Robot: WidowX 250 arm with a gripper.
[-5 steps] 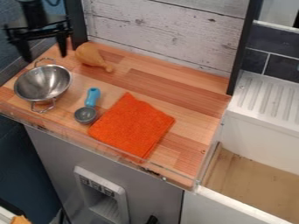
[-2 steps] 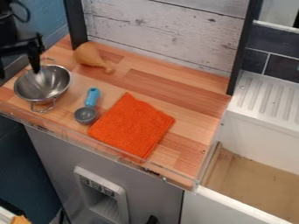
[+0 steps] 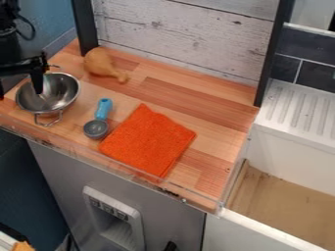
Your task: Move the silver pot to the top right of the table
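hanging wide open, the hand (image 3: 19,92) has one finger over the silver pot (image 3: 62,92), perhaps inside it.

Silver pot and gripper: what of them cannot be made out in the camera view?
Camera view:
- silver pot, far handle: mostly hidden behind the gripper
- gripper's outer finger: cut off by the left edge
- whether the other finger touches the pot: too small to tell

At the wooden counter's (image 3: 196,105) left end, the black gripper (image 3: 19,87) hangs with fingers apart, one over the silver pot (image 3: 56,98), while a toy drumstick (image 3: 99,62) lies beyond and a blue-handled scoop (image 3: 96,128) and orange cloth (image 3: 148,141) lie rightward.
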